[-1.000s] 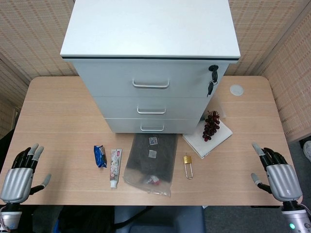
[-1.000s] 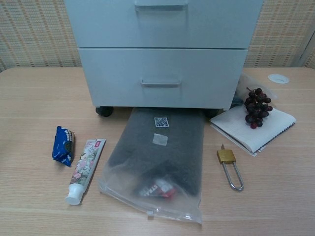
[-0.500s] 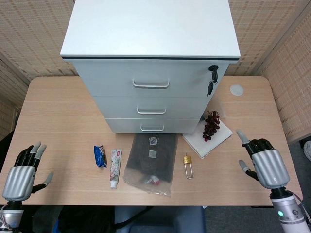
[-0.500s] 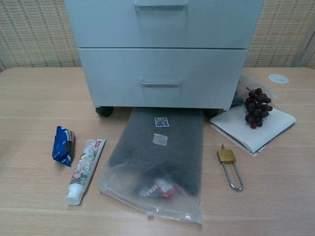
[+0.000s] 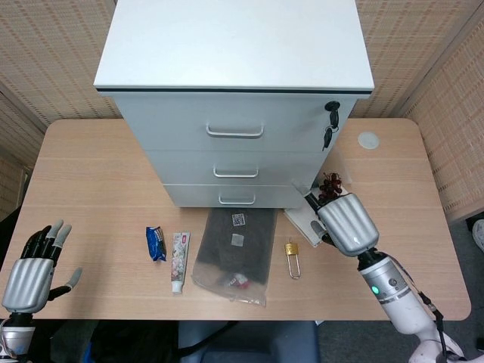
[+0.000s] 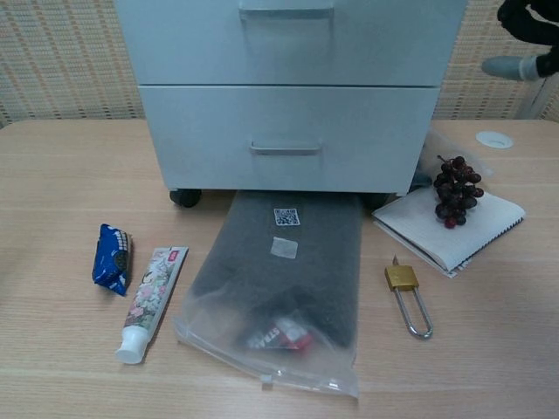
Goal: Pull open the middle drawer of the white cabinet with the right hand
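The white cabinet [image 5: 234, 68] stands at the back middle of the table, all its drawers closed. The middle drawer [image 5: 181, 166] has a slim metal handle [image 5: 235, 173], which also shows at the chest view's top edge as handle [image 6: 286, 9]. My right hand [image 5: 344, 223] hovers off the cabinet's lower right corner, above the notebook, back toward the camera, holding nothing. In the chest view the right hand [image 6: 528, 35] shows at the top right, thumb apart from the dark fingers. It touches no handle. My left hand [image 5: 30, 268] is at the front left table edge, fingers spread.
In front of the cabinet lie a grey bag in clear plastic [image 5: 234, 253], a brass padlock [image 5: 292, 255], a toothpaste tube [image 5: 178, 261] and a blue packet [image 5: 155, 243]. Grapes [image 6: 454, 190] sit on a notebook [image 6: 454, 227]. Keys [image 5: 329, 121] hang from the lock. A white disc [image 5: 367, 139] lies beyond.
My right hand has lifted from the front right table edge and moved left toward the cabinet's right side, entering the chest view at top right. The left hand has barely shifted.
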`<state>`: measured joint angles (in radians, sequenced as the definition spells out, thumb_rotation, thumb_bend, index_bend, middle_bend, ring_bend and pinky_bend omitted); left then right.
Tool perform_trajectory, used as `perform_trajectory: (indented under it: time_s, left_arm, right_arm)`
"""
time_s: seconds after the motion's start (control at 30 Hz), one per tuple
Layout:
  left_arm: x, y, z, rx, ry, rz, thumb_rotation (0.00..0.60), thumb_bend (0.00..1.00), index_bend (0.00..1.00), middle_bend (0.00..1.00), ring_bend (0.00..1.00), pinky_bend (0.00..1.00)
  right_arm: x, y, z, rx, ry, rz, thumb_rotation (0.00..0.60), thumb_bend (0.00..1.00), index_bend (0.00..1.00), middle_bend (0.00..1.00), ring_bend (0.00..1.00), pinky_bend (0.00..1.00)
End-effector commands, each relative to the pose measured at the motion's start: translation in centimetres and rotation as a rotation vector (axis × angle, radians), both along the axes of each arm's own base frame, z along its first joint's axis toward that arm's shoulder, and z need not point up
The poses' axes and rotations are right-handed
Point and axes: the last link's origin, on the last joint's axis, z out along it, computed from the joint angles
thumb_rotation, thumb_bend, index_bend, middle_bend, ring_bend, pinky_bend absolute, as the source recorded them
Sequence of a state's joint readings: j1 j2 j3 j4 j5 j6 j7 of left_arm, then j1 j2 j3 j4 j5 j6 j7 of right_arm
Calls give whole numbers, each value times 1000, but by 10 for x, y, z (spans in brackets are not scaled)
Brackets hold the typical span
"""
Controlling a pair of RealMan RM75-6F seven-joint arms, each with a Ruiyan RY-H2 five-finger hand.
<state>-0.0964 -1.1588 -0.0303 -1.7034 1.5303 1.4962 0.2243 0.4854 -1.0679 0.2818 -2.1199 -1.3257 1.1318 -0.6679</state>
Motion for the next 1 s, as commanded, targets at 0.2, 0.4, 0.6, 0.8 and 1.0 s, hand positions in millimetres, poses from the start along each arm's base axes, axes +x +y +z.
perform_trajectory:
  time_s: [0.2, 0.4, 0.6, 0.8, 1.0]
  left_arm:
    - [-1, 1, 0, -3, 1, 2, 600, 313, 26, 0, 0, 93]
    - [-3, 0, -1, -5, 2, 7, 600, 312, 26, 0, 0, 93]
    - [-4, 0, -2, -9, 0, 11, 600, 313, 26, 0, 0, 93]
    - [-6, 0, -2, -10, 0, 16, 600, 313, 26, 0, 0, 93]
    - [-7, 0, -2, -12, 1, 18, 600, 312, 26, 0, 0, 93]
  right_arm:
    - [47, -27, -22, 50, 20, 36, 600, 329, 94, 819, 836, 826]
    - [61, -39, -32, 67, 33, 27, 600, 329, 112, 822, 840, 826]
    - [68, -45, -41, 86, 41, 13, 600, 329, 138, 822, 840, 826]
    - [70, -50, -46, 91, 56, 0, 600, 329, 163, 822, 840, 826]
    - [71, -54, -49, 90, 56, -4, 600, 330, 171, 822, 840, 826]
